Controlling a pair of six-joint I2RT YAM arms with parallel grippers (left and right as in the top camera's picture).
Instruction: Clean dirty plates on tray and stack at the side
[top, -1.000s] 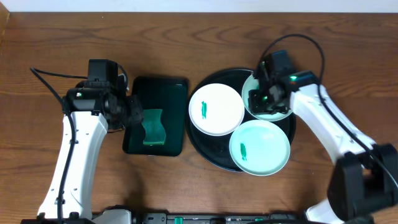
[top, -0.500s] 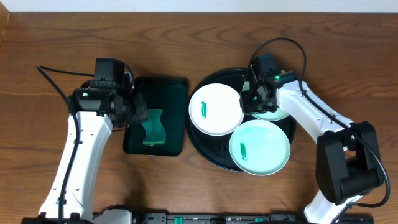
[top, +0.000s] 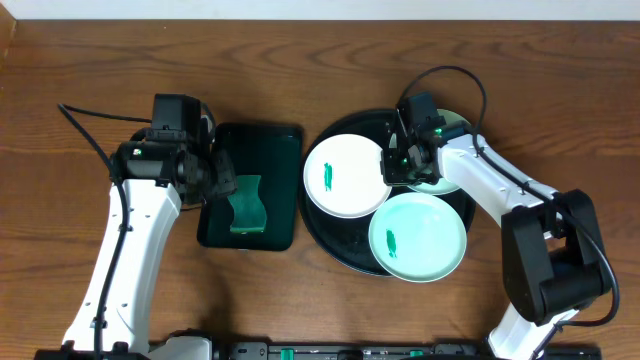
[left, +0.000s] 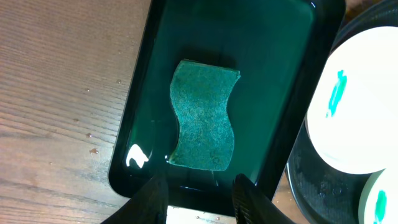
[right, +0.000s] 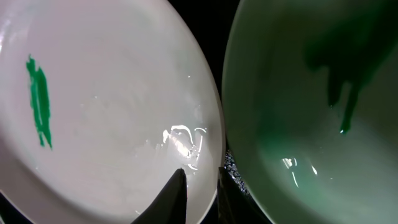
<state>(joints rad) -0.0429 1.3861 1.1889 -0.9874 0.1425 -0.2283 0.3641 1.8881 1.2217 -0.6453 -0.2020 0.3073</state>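
From overhead, your left end effector (top: 222, 182) hangs over the near edge of the green tray (top: 275, 140) on the table (top: 300, 60), with the sponge (top: 247, 205) just ahead of its fingers. Your right end effector (top: 398, 162) sits over the black tray (top: 335, 245), between 2 plates. The white plate (top: 345, 180) is on one side of it and the rear mint plate (top: 445, 182) on the other. The front mint plate (top: 420, 238) lies near it, overlapping the tray's rim.

In the left wrist view, the left end effector (left: 200, 200) has its fingers apart and nothing between them. The sponge (left: 202, 115) lies flat in the green tray (left: 267, 56) straight ahead of them.

In the right wrist view, the right end effector (right: 202, 194) is closing on the rim of the white plate (right: 106, 106). 1 finger lies over the plate's face and the other outside its edge. A green smear (right: 38, 102) marks the plate's far side, well away from the fingers. The rear mint plate (right: 311, 124) is just beside the outer finger.
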